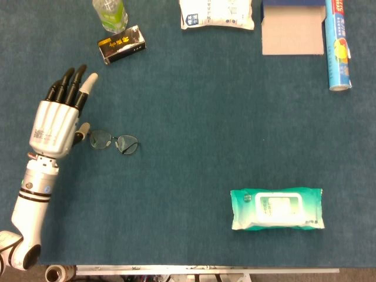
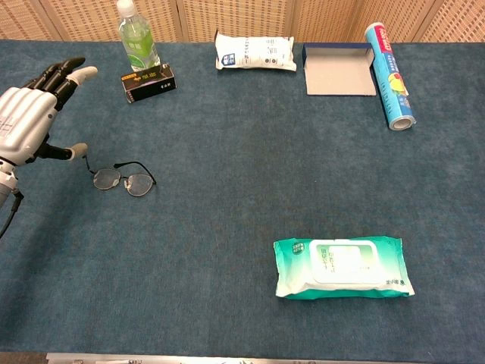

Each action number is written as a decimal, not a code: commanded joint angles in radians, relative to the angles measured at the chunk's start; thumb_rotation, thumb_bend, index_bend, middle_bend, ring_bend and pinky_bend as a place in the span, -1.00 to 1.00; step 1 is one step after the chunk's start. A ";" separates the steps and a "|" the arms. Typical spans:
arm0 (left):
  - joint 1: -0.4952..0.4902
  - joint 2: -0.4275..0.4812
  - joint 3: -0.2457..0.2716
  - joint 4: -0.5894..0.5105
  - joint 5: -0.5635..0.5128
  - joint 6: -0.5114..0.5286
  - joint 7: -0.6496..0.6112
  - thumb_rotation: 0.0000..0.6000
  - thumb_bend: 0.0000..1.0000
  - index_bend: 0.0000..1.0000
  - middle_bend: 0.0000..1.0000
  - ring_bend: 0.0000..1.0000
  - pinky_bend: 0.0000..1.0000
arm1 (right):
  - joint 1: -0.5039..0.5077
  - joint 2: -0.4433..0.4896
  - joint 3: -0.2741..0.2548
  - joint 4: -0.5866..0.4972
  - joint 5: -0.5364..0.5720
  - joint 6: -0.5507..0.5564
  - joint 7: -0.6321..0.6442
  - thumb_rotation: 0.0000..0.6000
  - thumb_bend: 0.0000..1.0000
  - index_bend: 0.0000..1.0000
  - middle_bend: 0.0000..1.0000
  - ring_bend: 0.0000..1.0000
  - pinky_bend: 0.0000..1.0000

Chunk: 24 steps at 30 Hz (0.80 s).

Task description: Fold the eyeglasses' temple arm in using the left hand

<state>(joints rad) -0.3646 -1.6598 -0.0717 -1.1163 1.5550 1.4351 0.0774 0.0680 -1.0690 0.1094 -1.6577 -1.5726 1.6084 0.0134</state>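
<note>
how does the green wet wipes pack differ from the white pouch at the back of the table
The green wet wipes pack lies near the front edge; the white pouch lies at the far edge. The wipes pack has a white flip lid on top; the pouch shows blue print. Both are soft packs lying flat on the blue table.

I've got the eyeglasses (image 1: pixel 114 141) (image 2: pixel 123 180) lying flat on the blue cloth at the left side of the table, thin dark wire frame, two roundish clear lenses side by side, lens front running left-right with a slight tilt. In the chest view I can see one thin temple arm sticking out from the frame's left end toward the far side, so not folded in; the right-end temple I can't make out clearly. In the head view the frame looks compact, temples hard to separate from the rims.
</note>
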 commanded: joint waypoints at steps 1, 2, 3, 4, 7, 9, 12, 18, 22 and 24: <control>-0.002 -0.008 0.005 0.002 -0.002 -0.009 0.008 1.00 -0.66 -0.90 -1.00 -0.93 -0.63 | 0.000 0.001 0.001 -0.001 -0.001 0.002 0.002 1.00 -0.22 0.26 0.04 -0.19 -0.13; -0.002 -0.012 0.006 0.004 -0.002 -0.013 0.011 1.00 -0.66 -0.90 -1.00 -0.93 -0.63 | -0.001 0.002 0.001 -0.001 -0.002 0.003 0.002 1.00 -0.22 0.26 0.04 -0.19 -0.13; -0.003 -0.015 0.007 0.006 -0.003 -0.016 0.013 1.00 -0.66 -0.90 -1.00 -0.93 -0.63 | -0.001 0.002 0.001 -0.002 -0.003 0.004 0.003 1.00 -0.22 0.26 0.04 -0.19 -0.13; -0.003 -0.019 0.007 0.007 -0.005 -0.018 0.015 1.00 -0.66 -0.90 -1.00 -0.93 -0.63 | -0.001 0.002 0.001 -0.002 -0.003 0.005 0.003 1.00 -0.22 0.26 0.04 -0.19 -0.13; -0.003 -0.033 0.010 0.013 -0.011 -0.029 0.019 1.00 -0.66 -0.90 -1.00 -0.93 -0.63 | -0.002 0.003 0.001 -0.002 -0.006 0.008 0.002 1.00 -0.22 0.26 0.04 -0.19 -0.13; -0.005 -0.043 0.011 0.022 -0.013 -0.036 0.024 1.00 -0.66 -0.90 -1.00 -0.93 -0.63 | -0.003 0.004 0.000 -0.003 -0.006 0.008 0.002 1.00 -0.22 0.26 0.04 -0.19 -0.13; -0.008 -0.056 0.012 0.034 -0.015 -0.044 0.028 1.00 -0.66 -0.90 -1.00 -0.93 -0.63 | -0.004 0.005 0.000 -0.004 -0.007 0.009 0.004 1.00 -0.22 0.26 0.04 -0.19 -0.13; -0.011 -0.074 0.016 0.055 -0.019 -0.060 0.038 1.00 -0.66 -0.90 -1.00 -0.93 -0.63 | -0.005 0.007 0.001 -0.007 -0.008 0.012 0.007 1.00 -0.22 0.26 0.04 -0.19 -0.13; -0.012 -0.084 0.019 0.069 -0.021 -0.068 0.044 1.00 -0.66 -0.90 -1.00 -0.93 -0.63 | -0.006 0.008 0.001 -0.009 -0.010 0.014 0.008 1.00 -0.22 0.26 0.04 -0.19 -0.13; -0.013 -0.088 0.020 0.076 -0.023 -0.073 0.045 1.00 -0.66 -0.90 -1.00 -0.93 -0.63 | -0.006 0.009 0.000 -0.009 -0.012 0.015 0.007 1.00 -0.22 0.26 0.04 -0.19 -0.13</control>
<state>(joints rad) -0.3771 -1.7466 -0.0520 -1.0424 1.5331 1.3639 0.1215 0.0622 -1.0604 0.1096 -1.6670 -1.5842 1.6233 0.0201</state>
